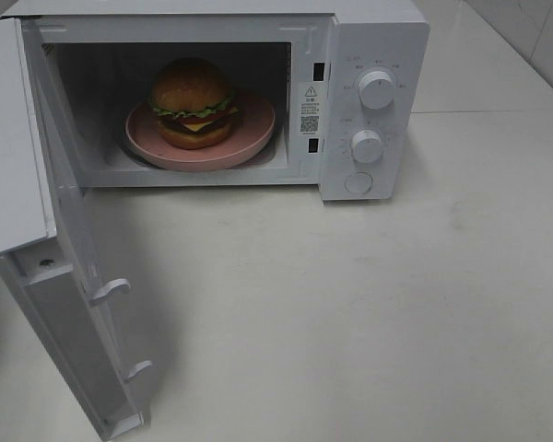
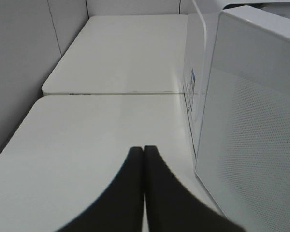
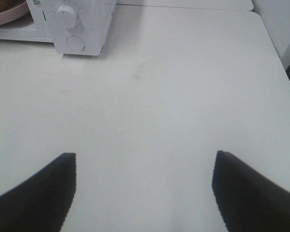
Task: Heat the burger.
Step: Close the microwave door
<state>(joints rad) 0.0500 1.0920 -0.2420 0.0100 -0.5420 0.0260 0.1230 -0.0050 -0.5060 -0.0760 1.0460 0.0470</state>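
Burger (image 1: 194,101) sits upright on a round pink plate (image 1: 258,140) inside the cavity of a white microwave (image 1: 378,28), a bit left of the plate's centre; bun on top, with lettuce, tomato, cheese and patty layers showing. Door (image 1: 37,166) is hinged on the left and stands wide open toward the camera, with two latch hooks (image 1: 111,290) sticking out of its inner face. Control panel is right of the cavity: upper knob (image 1: 377,89), lower knob (image 1: 367,145), round button (image 1: 358,182) under them, and a warning sticker (image 1: 310,107) on the frame strip next to the cavity. Microwave stands on a white table (image 1: 396,313). Left gripper (image 2: 143,151), left wrist view: two dark fingers pressed together, closed on nothing, over the table and just beside the door's outer face with its dotted window mesh. Right gripper (image 3: 144,154), right wrist view: dark fingers spread wide, open, nothing between them, bare table below. In that view the microwave's panel corner with a knob and the round button lies well ahead of the gripper, and a slice of pink plate rim shows at the frame edge. Burger is well apart from both grippers.
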